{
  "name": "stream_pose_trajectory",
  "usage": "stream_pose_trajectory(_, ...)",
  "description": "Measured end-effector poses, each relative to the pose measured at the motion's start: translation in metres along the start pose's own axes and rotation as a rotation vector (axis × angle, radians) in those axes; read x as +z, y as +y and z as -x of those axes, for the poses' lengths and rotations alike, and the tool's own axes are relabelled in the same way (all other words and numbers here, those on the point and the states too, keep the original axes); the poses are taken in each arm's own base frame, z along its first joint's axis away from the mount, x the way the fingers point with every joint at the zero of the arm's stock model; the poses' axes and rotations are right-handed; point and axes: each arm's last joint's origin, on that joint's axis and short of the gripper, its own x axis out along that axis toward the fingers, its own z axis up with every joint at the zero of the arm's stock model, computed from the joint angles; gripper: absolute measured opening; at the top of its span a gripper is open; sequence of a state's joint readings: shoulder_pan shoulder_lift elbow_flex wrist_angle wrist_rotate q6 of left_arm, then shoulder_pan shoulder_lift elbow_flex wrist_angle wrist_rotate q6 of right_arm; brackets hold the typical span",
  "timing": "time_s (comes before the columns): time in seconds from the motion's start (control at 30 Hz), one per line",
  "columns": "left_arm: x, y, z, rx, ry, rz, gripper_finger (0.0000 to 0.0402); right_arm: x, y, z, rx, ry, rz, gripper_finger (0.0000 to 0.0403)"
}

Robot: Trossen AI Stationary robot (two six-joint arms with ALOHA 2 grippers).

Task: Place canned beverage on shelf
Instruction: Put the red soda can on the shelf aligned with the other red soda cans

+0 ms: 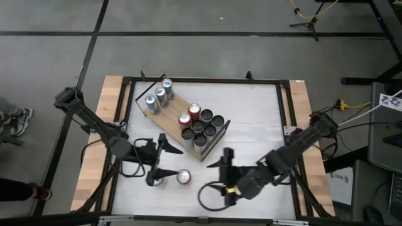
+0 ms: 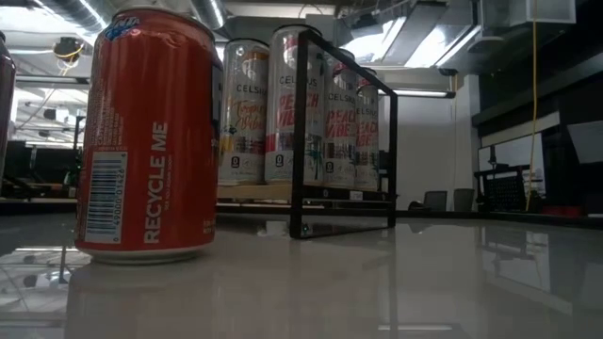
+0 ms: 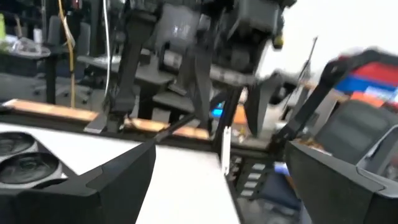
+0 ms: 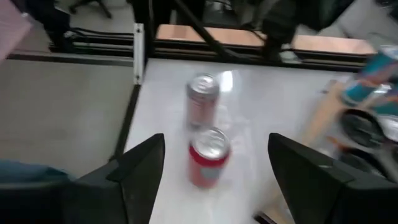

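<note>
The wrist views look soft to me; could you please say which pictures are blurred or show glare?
Left wrist view: smeared throughout, background streaked. Right wrist view: red can soft, the shelf edge blurred. Low view: near red can sharp, glossy tabletop mirrors ceiling lights. High view: evenly lit, crisp.

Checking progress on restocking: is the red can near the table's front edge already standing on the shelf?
No, the red can stands upright on the white tabletop, apart from the shelf.

- White table point(image 1: 251, 125) with wooden edges carries the shelf point(image 1: 173, 119) at its far-left middle, set diagonally.
- The shelf holds three blue cans point(image 1: 158, 96), two red-topped cans point(image 1: 189, 115) and dark cans point(image 1: 202, 129).
- A red can point(image 1: 183, 177) stands on the table's near-left part, a silver can point(image 4: 202, 99) just beside it.
</note>
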State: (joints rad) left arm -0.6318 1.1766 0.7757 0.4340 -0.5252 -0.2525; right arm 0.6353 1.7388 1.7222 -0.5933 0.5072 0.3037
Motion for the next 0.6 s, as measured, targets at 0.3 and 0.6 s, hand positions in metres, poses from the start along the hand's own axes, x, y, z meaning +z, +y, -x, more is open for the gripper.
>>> stream_pose_trajectory(0.3,0.022,-0.017,-0.039,0.078,0.239,-0.113,0.0353,-0.011,-0.010,0.060,-0.051,0.125,0.006,0.0280)
stream_pose_trajectory(0.6,-0.004,-0.027,-0.069,0.199,0.507,-0.056,0.0353,-0.029,-0.011,0.080,-0.191,0.205,-0.024,0.0280)
